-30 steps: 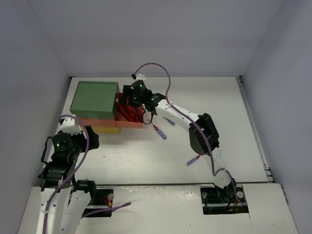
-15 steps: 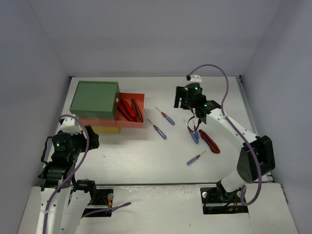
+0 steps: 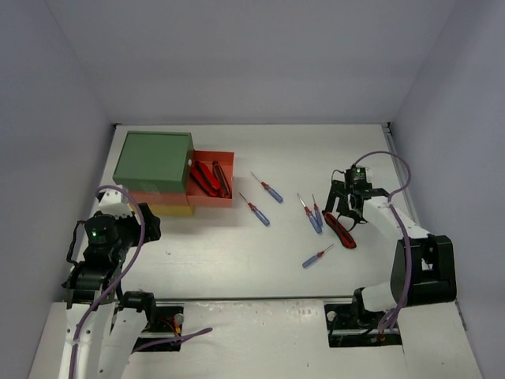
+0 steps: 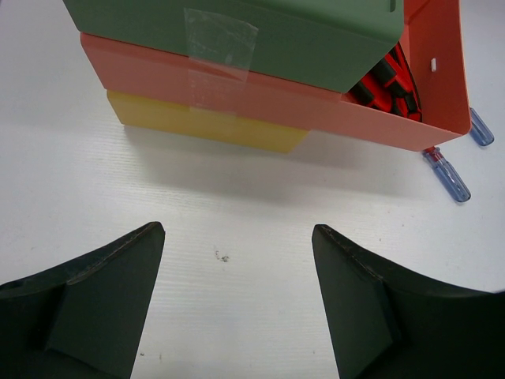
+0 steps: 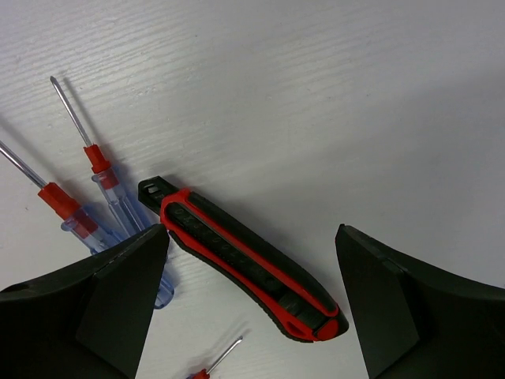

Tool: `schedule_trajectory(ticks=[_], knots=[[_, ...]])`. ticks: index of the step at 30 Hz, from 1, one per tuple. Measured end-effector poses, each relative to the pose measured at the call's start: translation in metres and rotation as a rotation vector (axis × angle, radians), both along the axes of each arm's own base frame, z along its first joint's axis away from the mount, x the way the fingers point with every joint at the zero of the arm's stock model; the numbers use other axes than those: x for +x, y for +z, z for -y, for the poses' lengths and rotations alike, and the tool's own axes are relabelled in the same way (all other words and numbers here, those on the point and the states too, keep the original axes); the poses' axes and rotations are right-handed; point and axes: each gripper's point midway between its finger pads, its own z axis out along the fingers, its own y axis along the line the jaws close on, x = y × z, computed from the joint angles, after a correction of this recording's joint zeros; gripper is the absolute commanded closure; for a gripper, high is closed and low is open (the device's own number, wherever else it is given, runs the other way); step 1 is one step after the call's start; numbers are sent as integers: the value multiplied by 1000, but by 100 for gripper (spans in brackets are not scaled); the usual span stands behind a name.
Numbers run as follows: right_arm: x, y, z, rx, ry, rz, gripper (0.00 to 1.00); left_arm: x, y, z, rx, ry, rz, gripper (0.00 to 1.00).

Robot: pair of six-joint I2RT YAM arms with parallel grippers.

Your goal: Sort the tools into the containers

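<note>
The containers are one stacked cabinet: green top (image 3: pixel 153 158), pulled-out orange-red drawer (image 3: pixel 228 160), yellow bottom (image 3: pixel 170 210). Red-and-black utility knives (image 3: pixel 208 177) lie in the orange-red drawer (image 4: pixel 237 99). Another utility knife (image 5: pixel 245 260) lies flat on the table, between the spread fingers of my open right gripper (image 5: pixel 251 230), which hovers above it without touching. In the top view that gripper (image 3: pixel 347 213) covers hardly any of the knife (image 3: pixel 346 235). My left gripper (image 4: pixel 237 229) stands open and empty over bare table, in front of the yellow drawer (image 4: pixel 205 126).
Small blue-and-red screwdrivers lie loose: two (image 3: pixel 313 213) just left of the knife, one (image 3: pixel 318 256) nearer me, two more (image 3: pixel 268 189) (image 3: pixel 256 212) right of the orange-red drawer. One screwdriver (image 5: pixel 99 170) sits close to my right gripper's left finger. The table's right edge (image 3: pixel 410 205) is near.
My right arm has swung from the orange-red drawer to the right and come down over the loose utility knife, its jaws opening wider. The left arm has not moved.
</note>
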Motion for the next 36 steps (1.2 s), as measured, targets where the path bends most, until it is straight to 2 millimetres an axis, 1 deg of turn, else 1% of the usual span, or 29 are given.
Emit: schedule_trajectory(ticks=[4,7,12,15,20,24,27,31,36], knots=[[-2,-4,-3,29,-8,-15,14,0,0,0,0,0,2,27],[-4,-13,-6,49,-4,-49,12,-1,2,0,0,0,11,27],[-18,-31,-10,69,3,-123,10,-3,6,0,-1,0,31,27],[-24,-33,-10,70,0,-143,10,-4,7,0,-2,0,38,27],[-26,-34,-10,70,-1,-154,10,-5,8,0,-2,-1,45,27],[-30,-36,-10,74,-4,-166,13,-5,8,0,-2,-1,46,27],[-32,-42,-10,74,-9,-187,20,-5,8,0,-2,-1,46,27],[-28,-44,-8,62,-21,-195,35,-5,8,0,-2,-1,46,27],[-16,-41,-4,43,-35,-191,63,-5,8,0,-2,-1,46,27]])
